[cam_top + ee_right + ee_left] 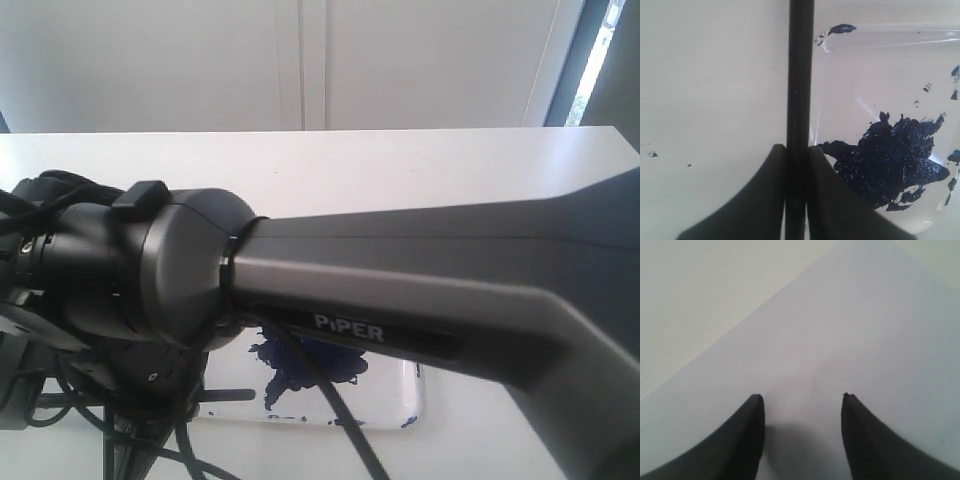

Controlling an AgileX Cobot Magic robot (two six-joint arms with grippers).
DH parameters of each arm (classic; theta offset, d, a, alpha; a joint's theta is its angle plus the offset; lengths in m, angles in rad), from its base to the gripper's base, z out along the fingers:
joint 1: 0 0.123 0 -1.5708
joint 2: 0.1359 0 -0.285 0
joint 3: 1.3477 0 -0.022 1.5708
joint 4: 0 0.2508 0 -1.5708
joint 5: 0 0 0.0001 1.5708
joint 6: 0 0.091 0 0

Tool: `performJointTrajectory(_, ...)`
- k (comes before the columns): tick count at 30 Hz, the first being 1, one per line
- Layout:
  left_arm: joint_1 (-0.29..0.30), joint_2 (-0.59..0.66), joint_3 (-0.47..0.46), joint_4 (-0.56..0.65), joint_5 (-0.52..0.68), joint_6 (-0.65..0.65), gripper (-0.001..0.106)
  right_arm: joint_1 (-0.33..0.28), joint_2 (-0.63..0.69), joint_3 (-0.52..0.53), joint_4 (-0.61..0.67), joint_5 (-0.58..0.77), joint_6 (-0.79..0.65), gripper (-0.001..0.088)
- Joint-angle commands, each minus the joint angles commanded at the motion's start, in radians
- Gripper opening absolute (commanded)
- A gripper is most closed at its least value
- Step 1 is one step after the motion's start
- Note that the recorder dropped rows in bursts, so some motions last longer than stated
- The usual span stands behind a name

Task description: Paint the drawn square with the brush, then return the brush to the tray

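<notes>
In the right wrist view my right gripper (797,147) is shut on the brush (801,75). Its slim black handle runs straight out between the fingers and off the frame, so the bristles are out of view. Right beside the handle lies the white tray (875,65) with its large dark blue paint blotch (890,160). In the exterior view, part of the tray (405,400) and of the blotch (300,365) shows under the arm. My left gripper (802,397) is open and empty. The drawn square is not in view.
The right arm's grey link (420,270) crosses the exterior view and hides most of the work area. The white table (330,160) runs back to a wall. A pale edge runs diagonally across the left wrist view. Small paint specks (652,154) dot the table.
</notes>
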Motion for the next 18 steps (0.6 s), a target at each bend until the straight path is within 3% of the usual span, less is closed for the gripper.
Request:
performJointTrajectory(11, 0.0, -0.04, 0.0, 0.0, -0.016, 0.0, 0.054, 0.0, -0.017, 0.0, -0.08, -0.07, 0.08, 0.0)
performJointTrajectory(18, 0.0, -0.323, -0.001, 0.051, 0.015, -0.007, 0.049, 0.0, -0.065, 0.0, -0.082, -0.061, 0.094, 0.0)
